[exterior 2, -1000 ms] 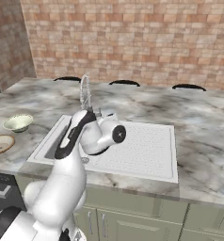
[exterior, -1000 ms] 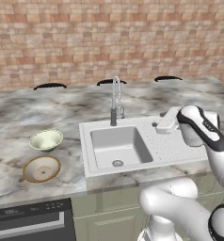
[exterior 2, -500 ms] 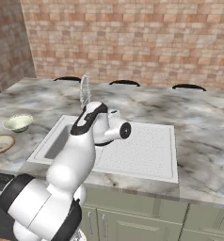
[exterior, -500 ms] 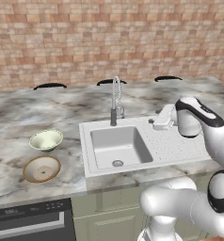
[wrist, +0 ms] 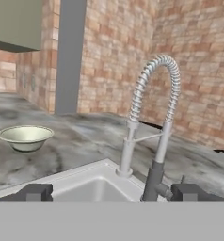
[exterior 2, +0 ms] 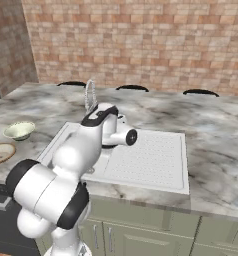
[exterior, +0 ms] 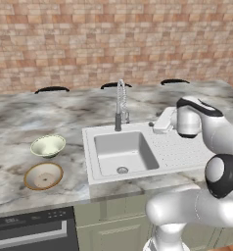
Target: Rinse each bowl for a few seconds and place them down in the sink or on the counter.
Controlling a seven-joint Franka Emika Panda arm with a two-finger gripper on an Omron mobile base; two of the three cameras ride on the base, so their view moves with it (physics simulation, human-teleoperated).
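The pale green-cream bowl (exterior: 48, 145) (exterior 2: 19, 130) (wrist: 25, 136) and the shallower tan-rimmed bowl (exterior: 43, 176) (exterior 2: 1, 152) sit on the counter (exterior: 15, 122) left of the sink (exterior: 91, 162). My gripper (exterior: 154, 125) hovers over the sink's back edge, just right of the chrome coil-neck faucet (exterior: 120, 103), and points left at it. In the hand view the fingertips (wrist: 36, 192) stand wide apart, so the gripper (wrist: 113, 193) is open and holds nothing. The faucet (wrist: 151, 117) rises close ahead, with the green bowl beyond it to the left.
The ribbed draining board (exterior 2: 151, 160) lies right of the basin (exterior: 123, 152). A brick wall (exterior: 113, 44) runs behind the counter. A dark oven front (exterior: 30, 230) sits below the counter at the left. Open marble stretches right of the sink (exterior 2: 216, 150).
The arm has folded more upright, and the hand has moved a little left toward the faucet. The jaws stay open. Neither bowl has moved.
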